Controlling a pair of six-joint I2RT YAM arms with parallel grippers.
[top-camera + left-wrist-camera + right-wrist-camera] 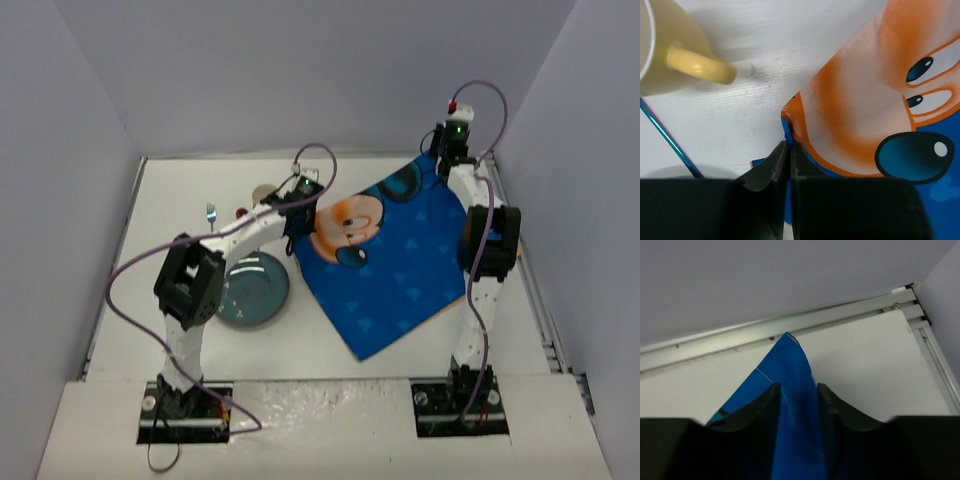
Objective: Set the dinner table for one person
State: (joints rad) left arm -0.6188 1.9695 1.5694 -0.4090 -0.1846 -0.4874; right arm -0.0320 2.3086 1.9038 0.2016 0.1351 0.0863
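Observation:
The dinner table [330, 340] is a white top with a thin metal rim. A blue cartoon-mouse placemat [400, 270] lies skewed on its right half. My left gripper [298, 218] holds the mat's left corner; the left wrist view shows the gripper [789, 144] shut on the edge of the placemat [865, 90], lifting it slightly. My right gripper [445, 165] is at the mat's far corner. In the right wrist view this gripper [796, 386] stands open, its fingers apart with the blue corner of the placemat [790, 360] lying between them.
A teal plate [250, 290] lies left of the mat, under my left arm. Behind it stand a pale yellow mug [265, 192] [665, 55] and a fork [211, 212]. A thin blue utensil handle [665, 131] lies near the mug. Grey walls enclose the table's metal rim [790, 322].

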